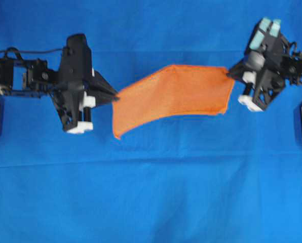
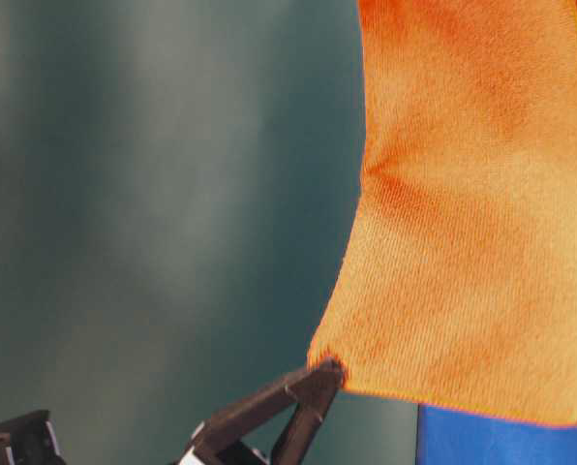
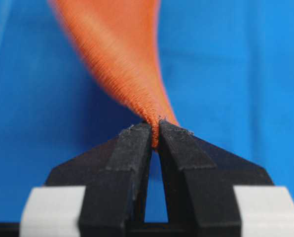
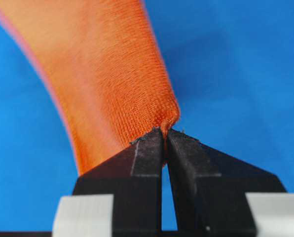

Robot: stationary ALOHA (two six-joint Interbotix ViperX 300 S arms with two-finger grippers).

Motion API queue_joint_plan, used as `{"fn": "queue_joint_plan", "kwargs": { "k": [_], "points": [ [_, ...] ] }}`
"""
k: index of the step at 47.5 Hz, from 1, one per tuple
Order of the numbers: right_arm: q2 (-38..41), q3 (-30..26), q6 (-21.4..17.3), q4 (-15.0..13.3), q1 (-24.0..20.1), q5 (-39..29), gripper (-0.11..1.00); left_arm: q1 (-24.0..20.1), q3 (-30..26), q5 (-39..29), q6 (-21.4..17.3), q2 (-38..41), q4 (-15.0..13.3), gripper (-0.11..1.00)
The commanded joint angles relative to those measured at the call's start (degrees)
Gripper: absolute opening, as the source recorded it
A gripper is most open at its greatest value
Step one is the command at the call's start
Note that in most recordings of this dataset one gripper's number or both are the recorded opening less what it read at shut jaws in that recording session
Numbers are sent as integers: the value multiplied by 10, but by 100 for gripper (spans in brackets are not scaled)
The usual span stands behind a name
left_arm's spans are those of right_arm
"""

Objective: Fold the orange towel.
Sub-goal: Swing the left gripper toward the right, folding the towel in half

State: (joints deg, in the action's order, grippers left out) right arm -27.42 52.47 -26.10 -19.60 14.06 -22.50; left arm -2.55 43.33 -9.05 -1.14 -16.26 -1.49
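orange towel (image 1: 174, 93): hangs stretched between both grippers, lifted off the blue cloth (image 1: 151, 192), sagging from their tips. left gripper (image 1: 115, 95): clenched on one towel corner, fabric pinched at the fingertips (image 3: 137, 136). right gripper (image 1: 230, 73): clenched on the opposite corner, fabric bunched just ahead of its tips (image 4: 149, 140).

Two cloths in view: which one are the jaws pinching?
The orange towel, the small one lifted between the left gripper and right gripper, each shut on a corner. The blue cloth lies flat beneath, ungripped.
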Motion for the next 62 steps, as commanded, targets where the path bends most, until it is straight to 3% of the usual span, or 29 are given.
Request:
{"fn": "queue_joint_plan", "kwargs": {
  "k": [1, 8, 12, 22, 35, 53, 62],
  "points": [
    [17, -26, 1, -18, 33, 17, 3, 21, -19, 34, -11, 8, 2, 4],
    [61, -59, 3, -58, 88, 42, 3, 55, -56, 76, -62, 50, 2, 4],
    [88, -83, 4, -80, 116, 58, 3, 72, -89, 83, -118, 81, 2, 4],
    [149, -148, 6, -101, 151, 85, 3, 84, -164, 83, -135, 147, 2, 4],
    [214, -230, 10, -116, 154, 88, 3, 101, -238, 82, -183, 209, 2, 4],
    [198, -208, 10, -120, 158, 83, 3, 103, -270, 88, -182, 244, 2, 4],
    [149, -156, 10, -120, 171, 83, 3, 105, -337, 91, -181, 306, 2, 4]
  ]
}}
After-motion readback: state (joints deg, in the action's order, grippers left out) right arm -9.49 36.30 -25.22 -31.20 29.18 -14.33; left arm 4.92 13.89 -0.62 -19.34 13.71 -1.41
